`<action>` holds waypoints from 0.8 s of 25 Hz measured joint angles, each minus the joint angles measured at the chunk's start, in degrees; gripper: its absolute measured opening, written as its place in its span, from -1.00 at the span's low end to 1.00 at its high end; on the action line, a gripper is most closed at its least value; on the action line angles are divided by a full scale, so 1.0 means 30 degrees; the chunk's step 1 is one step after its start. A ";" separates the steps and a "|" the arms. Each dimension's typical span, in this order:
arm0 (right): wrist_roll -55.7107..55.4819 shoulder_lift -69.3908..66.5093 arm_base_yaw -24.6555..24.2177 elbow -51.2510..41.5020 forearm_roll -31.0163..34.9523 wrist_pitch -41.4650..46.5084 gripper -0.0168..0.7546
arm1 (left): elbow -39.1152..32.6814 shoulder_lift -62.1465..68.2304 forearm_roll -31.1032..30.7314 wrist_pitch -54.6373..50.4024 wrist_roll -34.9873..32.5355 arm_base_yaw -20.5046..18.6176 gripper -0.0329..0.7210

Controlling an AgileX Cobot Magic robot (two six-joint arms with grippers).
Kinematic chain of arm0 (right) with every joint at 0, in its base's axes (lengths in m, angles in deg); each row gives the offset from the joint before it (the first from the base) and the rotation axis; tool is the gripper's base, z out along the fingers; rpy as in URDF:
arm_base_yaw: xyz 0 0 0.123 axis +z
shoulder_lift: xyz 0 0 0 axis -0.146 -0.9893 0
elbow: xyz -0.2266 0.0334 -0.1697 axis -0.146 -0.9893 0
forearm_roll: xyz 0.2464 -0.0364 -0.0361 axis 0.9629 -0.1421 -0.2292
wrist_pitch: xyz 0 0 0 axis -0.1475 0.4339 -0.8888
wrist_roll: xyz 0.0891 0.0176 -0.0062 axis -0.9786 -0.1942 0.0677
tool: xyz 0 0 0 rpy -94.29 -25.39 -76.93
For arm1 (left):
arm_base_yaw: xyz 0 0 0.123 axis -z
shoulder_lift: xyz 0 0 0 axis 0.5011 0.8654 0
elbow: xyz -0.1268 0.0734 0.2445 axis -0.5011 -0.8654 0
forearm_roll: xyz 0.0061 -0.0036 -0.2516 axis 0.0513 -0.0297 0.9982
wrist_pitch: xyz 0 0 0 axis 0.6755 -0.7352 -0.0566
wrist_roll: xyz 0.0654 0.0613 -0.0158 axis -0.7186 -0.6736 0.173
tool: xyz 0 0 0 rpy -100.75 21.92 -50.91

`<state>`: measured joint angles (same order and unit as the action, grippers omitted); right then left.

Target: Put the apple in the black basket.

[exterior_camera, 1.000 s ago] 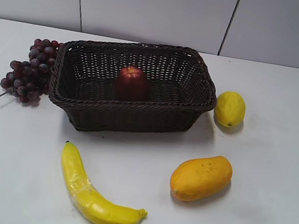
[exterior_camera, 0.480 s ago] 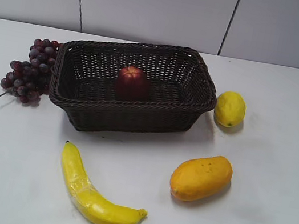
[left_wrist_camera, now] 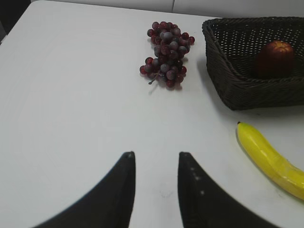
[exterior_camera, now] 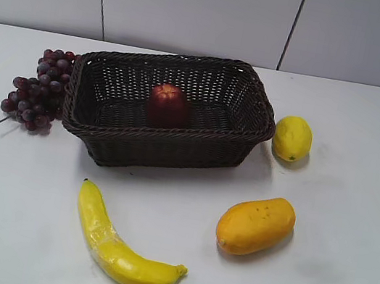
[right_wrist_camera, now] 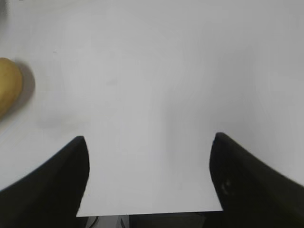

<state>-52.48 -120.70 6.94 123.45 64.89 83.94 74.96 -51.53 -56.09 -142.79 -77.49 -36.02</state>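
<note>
The apple (exterior_camera: 168, 104) is sitting inside the black basket (exterior_camera: 174, 150), upper centre of the exterior view, resting on the basket floor near the front wall (dimple facing up). A grape bunch (exterior_camera: 37, 89) is lying just beside the basket's left end, a lemon (exterior_camera: 292, 138) just off its right end. Lower down, a banana (exterior_camera: 120, 244) and a mango (exterior_camera: 255, 225) are lying apart on the white table (exterior_camera: 354, 215). The left gripper (left_wrist_camera: 156, 164) is hovering over bare table, fingers parted a little and holding nothing. The right gripper (right_wrist_camera: 149, 142) is spread wide, also holding nothing.
</note>
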 joint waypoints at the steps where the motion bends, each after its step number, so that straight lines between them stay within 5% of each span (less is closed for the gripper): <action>1: 0.0000 0.0547 0.0000 -0.0531 0.0023 -0.0185 0.58 | 0.0000 0.0000 0.0000 0.0000 0.0000 0.0000 -0.29; 20: 0.0000 0.8781 0.0000 -0.7940 0.0764 -0.0682 0.58 | 0.0000 0.0000 0.0000 0.0000 0.0000 0.0000 -0.29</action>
<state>-52.48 -94.36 6.94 99.63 67.18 81.90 74.96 -51.53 -56.09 -142.79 -77.49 -36.02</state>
